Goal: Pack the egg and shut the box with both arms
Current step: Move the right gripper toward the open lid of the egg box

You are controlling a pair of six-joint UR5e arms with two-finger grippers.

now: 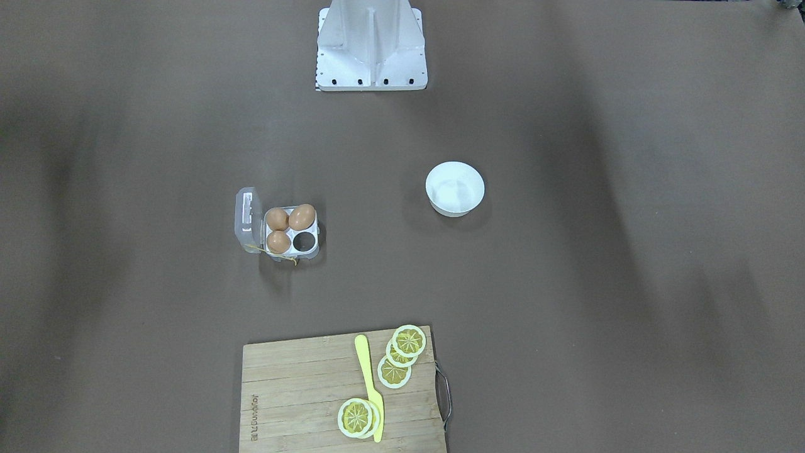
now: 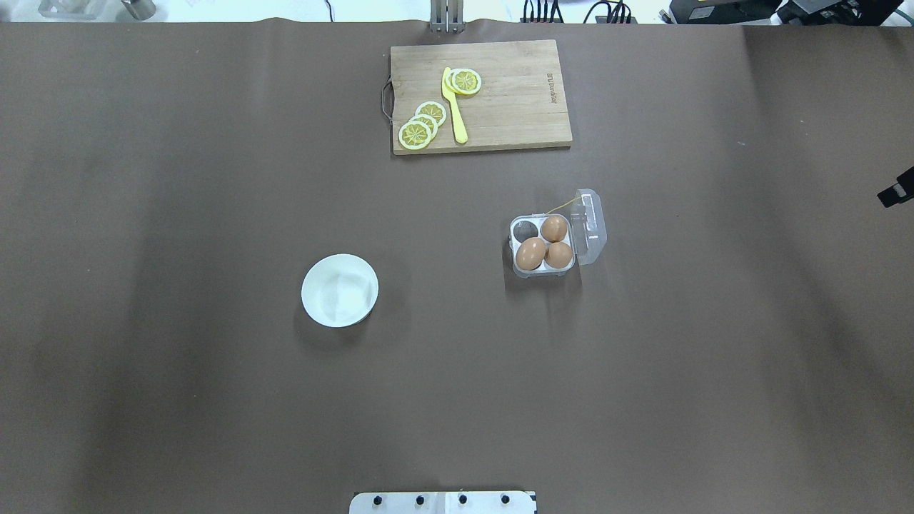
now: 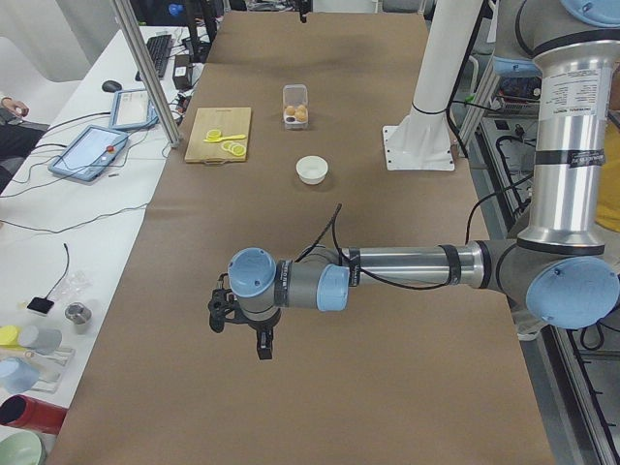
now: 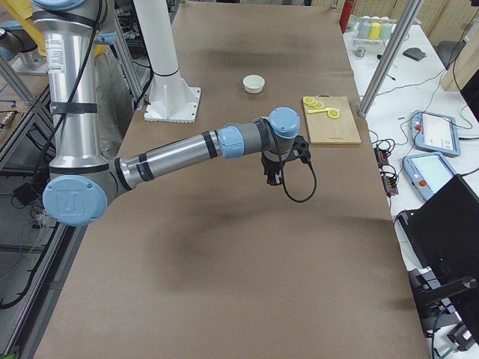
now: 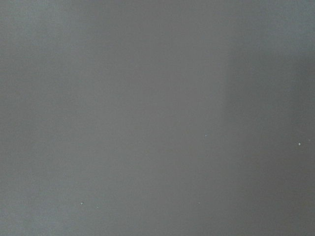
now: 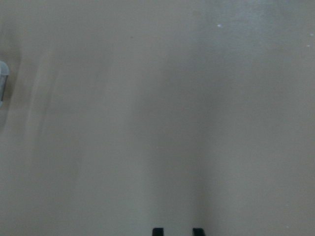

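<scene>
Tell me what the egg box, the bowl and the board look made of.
Egg box: clear glossy plastic; the table shows through it. Bowl: smooth white, plastic or ceramic, cannot tell. Board: pale wood, perhaps bamboo, with visible strips.

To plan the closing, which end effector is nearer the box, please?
Right: the right end effector sits past the box, lid side; the left end effector far past the bowl.

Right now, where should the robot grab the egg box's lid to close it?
The lid's free outer edge, coming from the robot's right: it is open on that side of the box, hinged beside the eggs, so it swings over them.
</scene>
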